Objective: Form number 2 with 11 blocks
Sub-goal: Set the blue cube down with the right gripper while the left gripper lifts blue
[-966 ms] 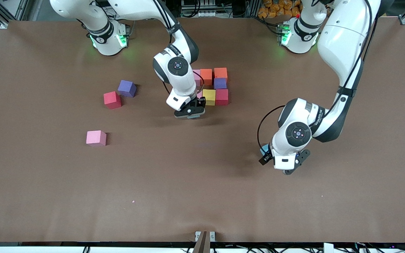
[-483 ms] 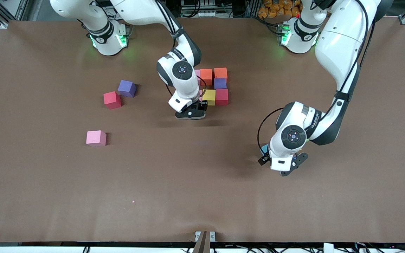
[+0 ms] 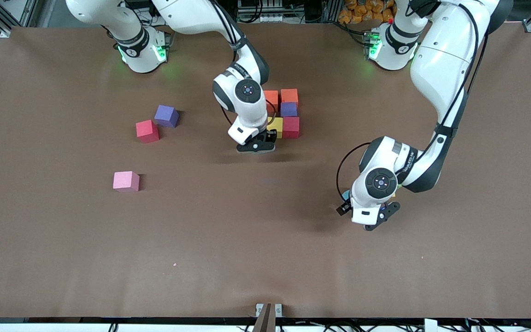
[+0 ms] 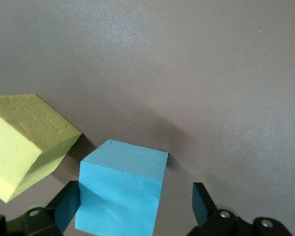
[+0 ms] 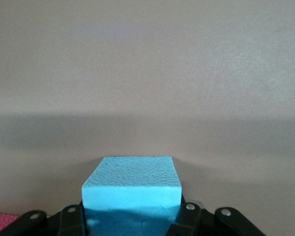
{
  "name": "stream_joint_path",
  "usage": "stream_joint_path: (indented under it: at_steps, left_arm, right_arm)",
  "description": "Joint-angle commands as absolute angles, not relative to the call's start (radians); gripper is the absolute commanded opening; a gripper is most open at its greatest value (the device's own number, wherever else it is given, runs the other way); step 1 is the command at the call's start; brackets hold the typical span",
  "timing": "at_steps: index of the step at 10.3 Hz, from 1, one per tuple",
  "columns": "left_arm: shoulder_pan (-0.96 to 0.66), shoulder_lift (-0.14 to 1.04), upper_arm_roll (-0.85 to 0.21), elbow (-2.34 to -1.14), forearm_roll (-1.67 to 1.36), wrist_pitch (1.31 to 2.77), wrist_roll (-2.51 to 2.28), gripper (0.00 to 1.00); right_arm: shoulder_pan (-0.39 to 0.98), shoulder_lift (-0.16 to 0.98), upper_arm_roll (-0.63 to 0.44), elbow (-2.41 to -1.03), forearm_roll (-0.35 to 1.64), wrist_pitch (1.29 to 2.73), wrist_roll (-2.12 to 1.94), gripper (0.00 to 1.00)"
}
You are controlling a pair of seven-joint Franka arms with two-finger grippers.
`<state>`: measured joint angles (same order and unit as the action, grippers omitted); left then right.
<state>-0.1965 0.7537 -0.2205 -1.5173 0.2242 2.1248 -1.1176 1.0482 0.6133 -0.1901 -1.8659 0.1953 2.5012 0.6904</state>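
My right gripper [image 3: 256,145] is shut on a light blue block [image 5: 132,189], low over the table beside a cluster of blocks. That cluster shows two orange blocks [image 3: 289,96], a purple one [image 3: 288,109], a yellow one [image 3: 275,125] and a crimson one [image 3: 291,127]; my right arm hides the rest. My left gripper [image 4: 132,201] is open around a second light blue block [image 4: 120,191] that rests on the table. One finger [image 4: 64,206] is at the block's side and the other stands apart. A yellow block [image 4: 24,142] lies close beside it.
Three loose blocks lie toward the right arm's end of the brown table [image 3: 265,249]: a red one [image 3: 147,131], a purple one [image 3: 166,115] touching it, and a pink one [image 3: 126,181] nearer to the front camera.
My right gripper has carried its light blue block a little toward the cluster. My left hand has shifted slightly toward the right arm's end, staying over its block.
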Motion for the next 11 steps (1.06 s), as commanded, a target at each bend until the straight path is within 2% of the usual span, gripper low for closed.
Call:
stream_joint_path:
  at_steps: [1, 2, 6, 7, 8, 9, 11]
  left_arm:
    - [-0.196, 0.770, -0.224, -1.509, 0.250, 2.125, -1.095, 0.96]
    - [-0.196, 0.773, -0.224, -1.509, 0.250, 2.126, -1.095, 0.88]
    - [-0.196, 0.779, -0.224, -1.508, 0.250, 2.126, -1.075, 0.71]
    - [-0.196, 0.779, -0.224, -1.508, 0.250, 2.126, -1.063, 0.70]
    - [-0.196, 0.779, -0.224, -1.508, 0.249, 2.126, -1.058, 0.70]
    - [-0.196, 0.779, -0.224, -1.508, 0.250, 2.126, -1.058, 0.71]
    - [-0.190, 0.770, -0.224, -1.502, 0.249, 2.125, -1.034, 0.72]
  right_arm:
    - [1.057, 0.638, -0.198, -1.856, 0.192, 2.484, 0.658, 0.31]
    - [1.054, 0.635, -0.202, -1.856, 0.190, 2.470, 0.637, 0.31]
    - [1.049, 0.630, -0.207, -1.856, 0.190, 2.445, 0.618, 0.31]
    - [1.049, 0.630, -0.207, -1.856, 0.190, 2.445, 0.620, 0.32]
    - [1.049, 0.630, -0.207, -1.856, 0.190, 2.444, 0.623, 0.48]
    - [1.049, 0.630, -0.207, -1.855, 0.190, 2.445, 0.629, 0.99]
    - [1.048, 0.623, -0.207, -1.850, 0.190, 2.425, 0.629, 1.00]
